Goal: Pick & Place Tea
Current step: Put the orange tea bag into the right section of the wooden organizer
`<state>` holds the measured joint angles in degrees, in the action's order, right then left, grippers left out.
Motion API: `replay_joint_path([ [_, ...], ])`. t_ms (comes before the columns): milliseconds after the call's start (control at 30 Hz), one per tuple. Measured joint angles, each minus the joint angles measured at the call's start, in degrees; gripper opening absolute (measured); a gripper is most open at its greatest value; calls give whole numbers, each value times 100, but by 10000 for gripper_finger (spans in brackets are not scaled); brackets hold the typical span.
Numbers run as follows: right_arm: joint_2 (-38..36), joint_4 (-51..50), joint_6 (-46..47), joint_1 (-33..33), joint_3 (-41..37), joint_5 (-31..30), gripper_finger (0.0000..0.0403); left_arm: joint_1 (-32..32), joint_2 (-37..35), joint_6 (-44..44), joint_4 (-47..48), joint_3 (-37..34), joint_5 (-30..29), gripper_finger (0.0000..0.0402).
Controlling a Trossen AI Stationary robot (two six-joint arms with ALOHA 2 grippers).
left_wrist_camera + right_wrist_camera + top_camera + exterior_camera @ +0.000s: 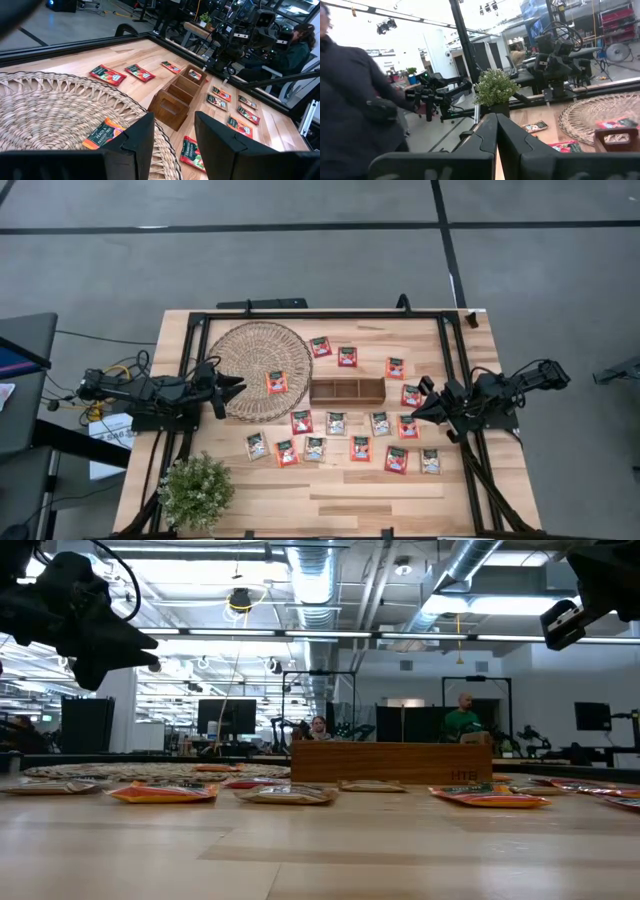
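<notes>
- Pale wooden worktop [330, 490] under an open-plan office ceiling, carrying flat square paper tea sachets [336, 423], red-orange and grey-white, scattered round a long brown wooden compartment tray [347, 390].
- One red-orange sachet [277, 382] on the large round woven mat [245, 360], probably set there as the drop spot.
- Left tool [236, 390] poised over the mat's edge, fingers [137, 137] apart, empty.
- Right tool [416, 409] parked near the right-hand sachets, fingers together, holding nothing.

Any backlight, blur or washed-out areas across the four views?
Low view: bright ceiling lights leave the left gripper a dark silhouette, and the long brown wooden tray is sharper than the near tabletop. Right wrist view: ceiling area washed out, a person's dark sleeve blurred. Left wrist view: own fingers soft, round woven mat crisp. High view: even, no harsh shadows.
</notes>
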<state>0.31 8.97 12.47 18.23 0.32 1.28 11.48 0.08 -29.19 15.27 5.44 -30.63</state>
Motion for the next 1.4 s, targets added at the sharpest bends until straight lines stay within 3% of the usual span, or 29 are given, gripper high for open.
replay_joint_path([
  [200, 0, 6, -908, 0, 0, -16, 0, 0, 0, -2, 0, 0, 0, 133],
  [367, 1, 230, -957, 1, 0, -85, 0, -1, 2, -21, -2, 2, 1, 133],
  [433, -1, 480, -959, 1, 3, -402, 0, -1, 0, -22, -2, 0, 0, 133],
  [567, 7, 514, -725, 0, 258, -1768, 0, -2, 2, -23, -48, 0, 2, 133],
  [633, 0, 355, -809, -3, 522, -2160, 0, 0, 1, -22, -126, -3, 2, 133],
  [733, 51, -406, -1114, 0, 1024, -2372, 0, -2, 1, -22, -270, -16, 2, 133],
  [833, 334, -1345, -939, 1, 1723, -3161, 0, 0, 2, -22, -342, -24, 2, 133],
  [1033, 1430, -3963, 839, -41, 3250, -4483, 0, 0, 0, 2, -357, -22, 2, 133],
  [1200, 2622, -5631, 2107, -499, 4293, -4374, 0, -1, 0, 6, -365, -22, 2, 133],
  [1400, 4100, -6492, 1826, -1620, 5069, -3437, 0, -2, 0, 9, -369, -20, 1, 133],
])
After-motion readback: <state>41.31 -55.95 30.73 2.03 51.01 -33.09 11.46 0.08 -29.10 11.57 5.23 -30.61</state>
